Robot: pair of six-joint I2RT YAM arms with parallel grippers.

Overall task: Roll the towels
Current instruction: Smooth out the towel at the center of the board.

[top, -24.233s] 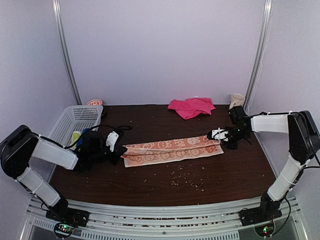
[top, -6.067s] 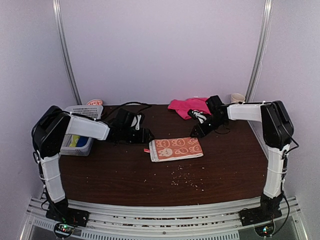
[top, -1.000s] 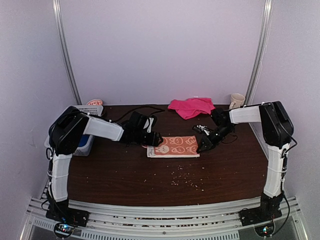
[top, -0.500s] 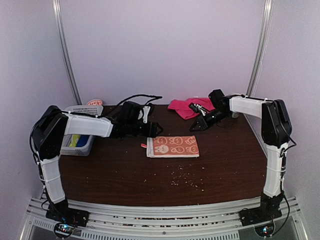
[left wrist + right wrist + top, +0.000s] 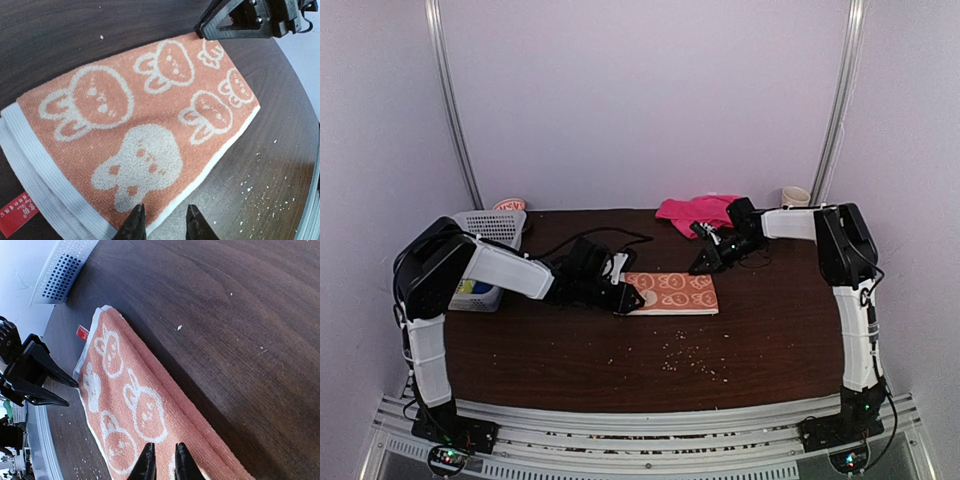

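The orange towel (image 5: 672,291) with cream rabbit pattern lies folded flat on the dark table; it also shows in the left wrist view (image 5: 150,125) and the right wrist view (image 5: 135,405). My left gripper (image 5: 628,298) is low at its left end, jaws open and straddling the towel's cream near edge (image 5: 164,227). My right gripper (image 5: 705,263) is at the towel's far right corner, jaws a narrow gap apart just over the cloth (image 5: 162,462), holding nothing. The pink towel (image 5: 700,212) lies crumpled at the back.
A white lattice basket (image 5: 480,232) stands at the back left. A cream mug (image 5: 795,196) stands at the back right. Pale crumbs (image 5: 685,357) dot the table in front of the towel. A red label (image 5: 17,214) sticks out of the towel's left end.
Half a second ago both grippers were raised behind the towel. Both have come down to its two ends. The towel has not moved.
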